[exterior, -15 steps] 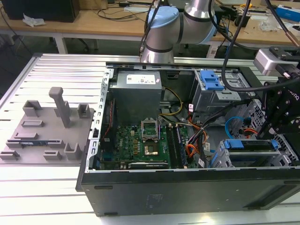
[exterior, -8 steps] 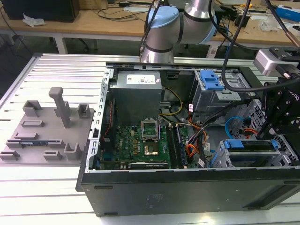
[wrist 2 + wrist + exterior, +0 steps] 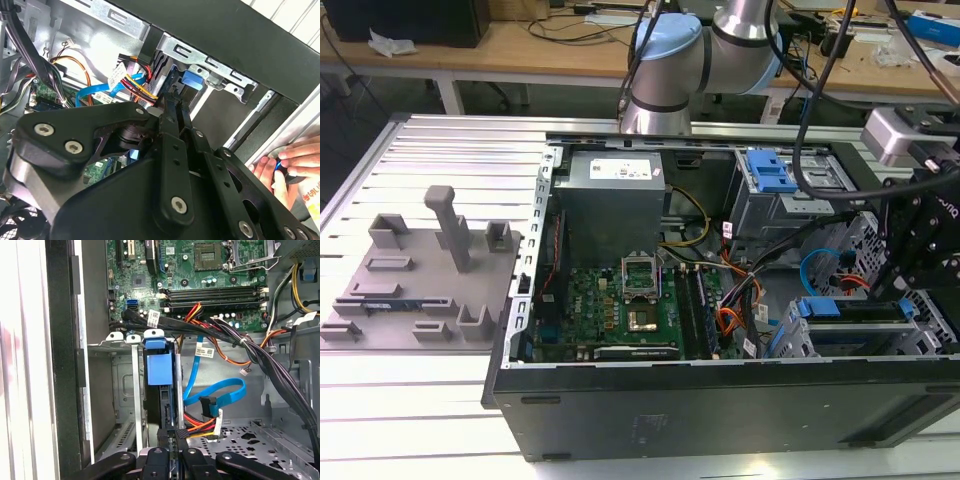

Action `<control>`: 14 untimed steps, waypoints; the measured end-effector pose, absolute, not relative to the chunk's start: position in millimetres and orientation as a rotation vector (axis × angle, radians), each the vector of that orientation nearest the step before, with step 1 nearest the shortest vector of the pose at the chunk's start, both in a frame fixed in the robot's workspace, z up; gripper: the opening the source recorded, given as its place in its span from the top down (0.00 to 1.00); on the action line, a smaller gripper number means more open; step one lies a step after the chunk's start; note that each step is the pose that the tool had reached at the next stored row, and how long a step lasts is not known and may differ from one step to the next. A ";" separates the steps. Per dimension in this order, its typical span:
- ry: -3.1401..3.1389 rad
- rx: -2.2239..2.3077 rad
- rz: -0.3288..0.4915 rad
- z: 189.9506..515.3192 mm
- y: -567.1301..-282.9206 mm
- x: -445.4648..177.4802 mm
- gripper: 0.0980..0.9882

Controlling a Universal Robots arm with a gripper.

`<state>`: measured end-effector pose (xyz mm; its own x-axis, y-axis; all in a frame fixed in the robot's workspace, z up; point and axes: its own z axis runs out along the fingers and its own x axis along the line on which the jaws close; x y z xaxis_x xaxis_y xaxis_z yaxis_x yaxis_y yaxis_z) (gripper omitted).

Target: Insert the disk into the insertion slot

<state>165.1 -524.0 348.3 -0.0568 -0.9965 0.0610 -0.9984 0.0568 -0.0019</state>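
- Black claw (image 3: 173, 435) pinched shut on the disk (image 3: 159, 369); the disk is edge-on, in a blue plastic carrier.
- Disk partway inside insertion slot (image 3: 136, 395), grey perforated metal.

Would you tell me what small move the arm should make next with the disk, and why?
I would probably ease the disk a little further along the slot, keeping it straight. The gripper looks shut on its edge, the disk stands edge-on between the slot's grey rails, and its blue end sits near the slot's mouth.
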 end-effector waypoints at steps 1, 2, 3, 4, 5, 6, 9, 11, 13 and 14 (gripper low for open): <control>-2.252 2.127 0.067 347.9 -524.0 165.0 0.93; -2.252 2.127 0.067 347.6 -524.0 165.0 0.93; -2.252 2.127 0.067 347.4 -524.0 165.0 0.93; -2.252 2.127 0.067 347.0 -524.0 165.0 0.93; -2.252 2.127 0.067 346.8 -524.0 165.0 0.93; -2.252 2.127 0.067 346.5 -524.0 165.1 0.93; -2.252 2.127 0.067 345.5 -524.0 165.0 0.93; -2.252 2.127 0.067 344.2 -524.0 165.2 0.93; -2.252 2.127 0.067 343.3 -524.0 165.3 0.93; -2.252 2.127 0.067 342.8 -524.0 165.3 0.93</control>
<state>165.3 -524.0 342.8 -0.0569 -0.9965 0.0609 -0.9984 0.0568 -0.0019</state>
